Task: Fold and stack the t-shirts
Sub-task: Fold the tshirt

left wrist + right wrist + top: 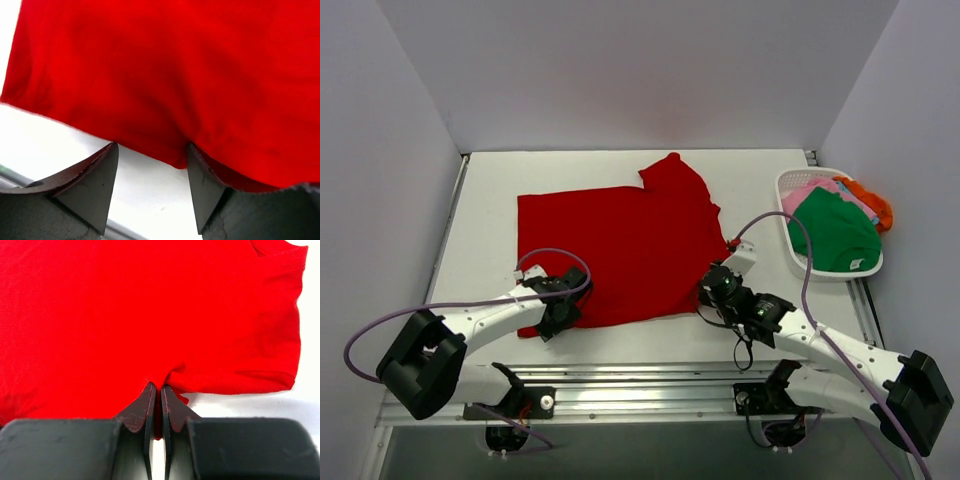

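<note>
R jaws nip hem, L jaws apart; red t-shirt (620, 250) flat.

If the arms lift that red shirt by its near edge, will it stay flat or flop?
Probably floppy: the red t-shirt puckers where the right gripper pinches its near edge, so it should sag when lifted. Likely light too: it looks like thin cloth lying flat.

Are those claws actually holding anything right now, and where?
The right gripper pinches the red t-shirt at its near edge; the left gripper is open, holding nothing.
</note>
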